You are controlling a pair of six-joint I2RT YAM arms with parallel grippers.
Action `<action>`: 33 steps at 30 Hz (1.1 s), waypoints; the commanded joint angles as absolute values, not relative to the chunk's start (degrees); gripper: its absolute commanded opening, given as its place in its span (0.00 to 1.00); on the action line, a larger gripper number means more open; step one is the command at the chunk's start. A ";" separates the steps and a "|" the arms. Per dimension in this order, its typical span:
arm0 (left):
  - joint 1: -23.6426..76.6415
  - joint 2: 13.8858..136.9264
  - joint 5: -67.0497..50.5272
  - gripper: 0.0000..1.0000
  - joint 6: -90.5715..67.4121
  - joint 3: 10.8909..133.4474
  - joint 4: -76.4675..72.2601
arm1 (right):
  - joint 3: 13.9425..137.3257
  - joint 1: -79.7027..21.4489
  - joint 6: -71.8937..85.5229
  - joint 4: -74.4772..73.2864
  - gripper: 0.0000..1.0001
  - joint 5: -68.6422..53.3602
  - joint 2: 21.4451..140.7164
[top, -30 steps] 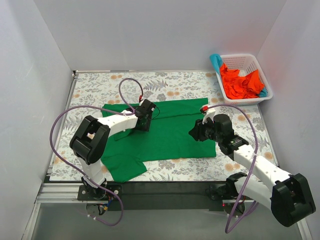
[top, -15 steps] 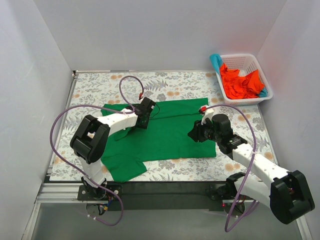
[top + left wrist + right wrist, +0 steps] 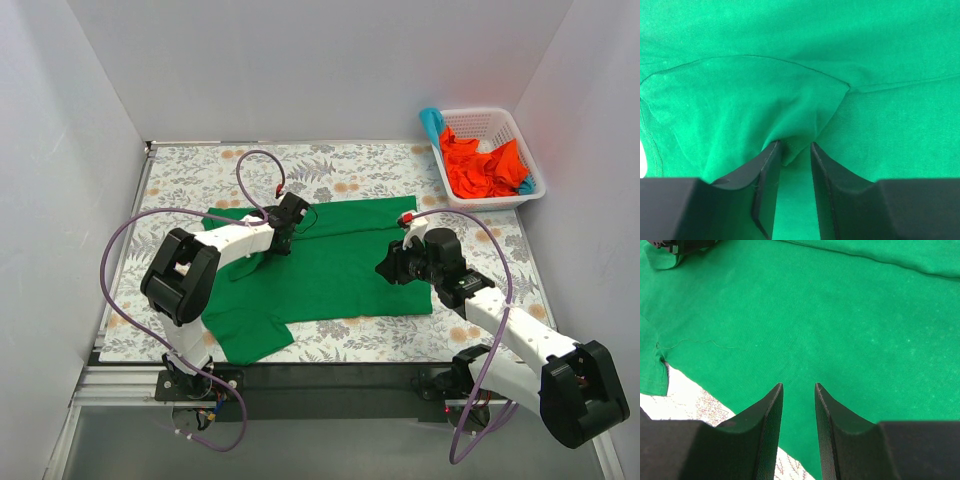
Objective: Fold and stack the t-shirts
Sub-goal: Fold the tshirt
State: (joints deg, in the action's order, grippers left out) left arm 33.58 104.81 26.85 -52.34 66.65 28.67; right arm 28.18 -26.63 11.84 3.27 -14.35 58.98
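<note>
We see even, diffuse bright light overhead; soft faint shadows under arms on bench (image 3: 190, 170). Wrist views sharp, no glare; near end-effector bases slightly soft.

Two white-shelled arms with black joints (image 3: 180, 278), looping purple cables (image 3: 125, 240), red connector tips (image 3: 408, 217), and matte black wedge-shaped fingers (image 3: 767, 190).

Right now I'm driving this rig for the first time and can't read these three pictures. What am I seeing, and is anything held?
The overhead view shows two white arms bolted at the table's near edge. A green t-shirt lies spread on the flowered table; a white basket at the far right holds orange-red shirts. The other two pictures come from cameras on each wrist, with black fingers at the bottom. The left gripper is closing on a small fold of green cloth near a seam. The right gripper hangs over flat cloth near the shirt's edge, jaws slightly apart, holding nothing.
</note>
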 commanded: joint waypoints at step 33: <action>32.96 102.40 21.54 0.00 -57.47 70.31 35.85 | 27.16 -26.54 11.95 5.98 0.38 -15.21 59.85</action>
State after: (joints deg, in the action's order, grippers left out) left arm 33.21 104.81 24.12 -55.46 66.92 32.71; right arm 27.27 -26.63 11.88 3.60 -14.37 59.72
